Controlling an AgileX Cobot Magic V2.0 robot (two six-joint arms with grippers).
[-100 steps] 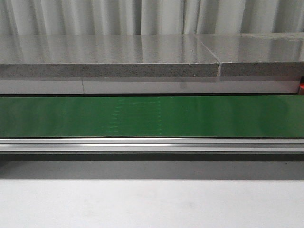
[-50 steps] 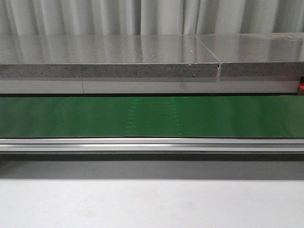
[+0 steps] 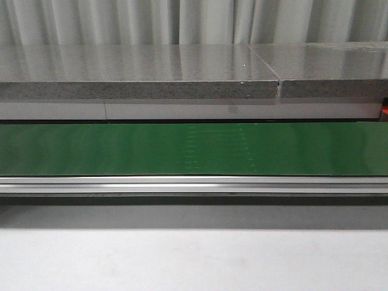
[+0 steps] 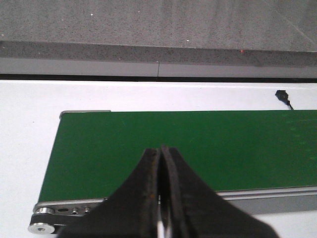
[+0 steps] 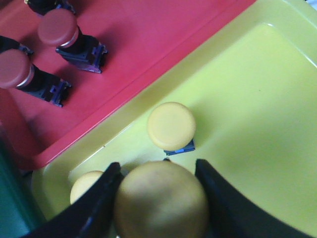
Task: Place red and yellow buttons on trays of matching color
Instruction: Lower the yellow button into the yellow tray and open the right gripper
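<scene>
In the right wrist view my right gripper (image 5: 157,166) is shut on a yellow button (image 5: 161,201), its fingers on either side of the round cap, just above the yellow tray (image 5: 257,99). Two more yellow buttons (image 5: 171,125) (image 5: 85,184) sit in that tray. The red tray (image 5: 148,29) beside it holds red buttons (image 5: 58,27) (image 5: 15,69) lying on their sides. My left gripper (image 4: 161,148) is shut and empty over the near edge of the green conveyor belt (image 4: 198,144). No button, tray or gripper shows in the front view.
The green belt (image 3: 91,148) runs across the front view with a metal rail (image 3: 194,183) along its near side and a grey stone slab (image 3: 133,73) behind. The belt's roller end (image 4: 44,218) and a small black plug (image 4: 282,94) show in the left wrist view.
A faint dotted mark on the green belt has drifted to the right. Nothing else differs in the front view.
</scene>
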